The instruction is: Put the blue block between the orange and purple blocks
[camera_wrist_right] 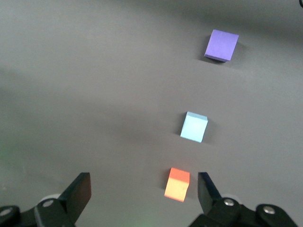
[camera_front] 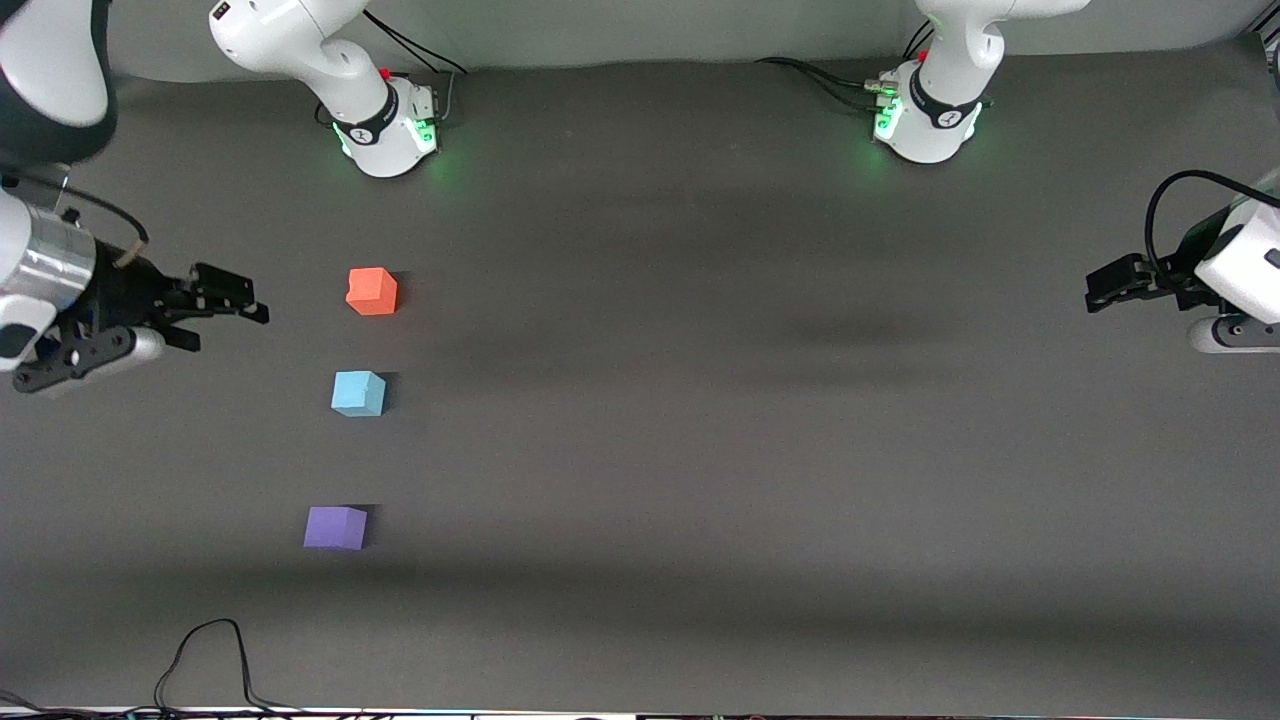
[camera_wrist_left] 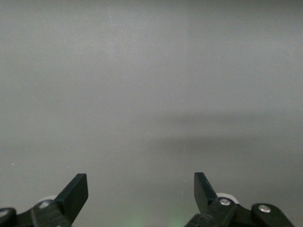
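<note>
Three small cubes stand in a row on the grey table toward the right arm's end. The orange block [camera_front: 371,291] is farthest from the front camera, the blue block [camera_front: 358,393] is in the middle, and the purple block [camera_front: 335,527] is nearest. All three show in the right wrist view: orange [camera_wrist_right: 177,184], blue [camera_wrist_right: 194,126], purple [camera_wrist_right: 221,45]. My right gripper [camera_front: 225,305] is open and empty, held above the table beside the orange block. My left gripper [camera_front: 1098,290] is open and empty over the left arm's end of the table; its wrist view [camera_wrist_left: 141,189] shows only bare table.
The two arm bases [camera_front: 385,125] [camera_front: 925,120] stand along the table edge farthest from the front camera. A black cable [camera_front: 210,660] loops at the table edge nearest the front camera.
</note>
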`<state>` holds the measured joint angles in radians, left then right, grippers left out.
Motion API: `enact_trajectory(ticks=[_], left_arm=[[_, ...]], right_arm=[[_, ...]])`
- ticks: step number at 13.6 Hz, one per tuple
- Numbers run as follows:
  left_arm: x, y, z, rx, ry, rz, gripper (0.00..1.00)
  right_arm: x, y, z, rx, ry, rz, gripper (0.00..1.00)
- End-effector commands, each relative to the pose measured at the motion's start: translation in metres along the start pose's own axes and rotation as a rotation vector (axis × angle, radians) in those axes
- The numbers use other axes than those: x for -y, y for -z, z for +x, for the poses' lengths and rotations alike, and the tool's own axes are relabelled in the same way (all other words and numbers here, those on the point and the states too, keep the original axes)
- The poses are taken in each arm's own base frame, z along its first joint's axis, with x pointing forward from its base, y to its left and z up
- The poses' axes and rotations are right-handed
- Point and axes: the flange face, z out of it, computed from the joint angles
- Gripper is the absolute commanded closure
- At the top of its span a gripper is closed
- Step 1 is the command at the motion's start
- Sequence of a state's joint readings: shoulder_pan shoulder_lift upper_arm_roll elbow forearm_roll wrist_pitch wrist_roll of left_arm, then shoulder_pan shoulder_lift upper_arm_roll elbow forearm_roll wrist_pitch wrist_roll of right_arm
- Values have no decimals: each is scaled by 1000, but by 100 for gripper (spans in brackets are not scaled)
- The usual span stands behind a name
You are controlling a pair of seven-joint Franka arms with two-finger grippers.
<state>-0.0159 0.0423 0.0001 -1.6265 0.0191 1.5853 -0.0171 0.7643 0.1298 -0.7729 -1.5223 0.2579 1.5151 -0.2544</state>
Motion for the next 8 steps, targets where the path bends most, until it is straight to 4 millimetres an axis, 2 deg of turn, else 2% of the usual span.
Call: enact_trajectory(ticks=[1,6,8], left_arm=[[1,3,2,-11,-12,-5,0],[1,3,2,-11,-12,-5,0],[1,3,2,-11,-12,-5,0]], right_arm=[[11,19,-5,25,-44,-29,0],[20,42,-40,16,8,-95,0],[14,43,-50,16,-3,-92,0]])
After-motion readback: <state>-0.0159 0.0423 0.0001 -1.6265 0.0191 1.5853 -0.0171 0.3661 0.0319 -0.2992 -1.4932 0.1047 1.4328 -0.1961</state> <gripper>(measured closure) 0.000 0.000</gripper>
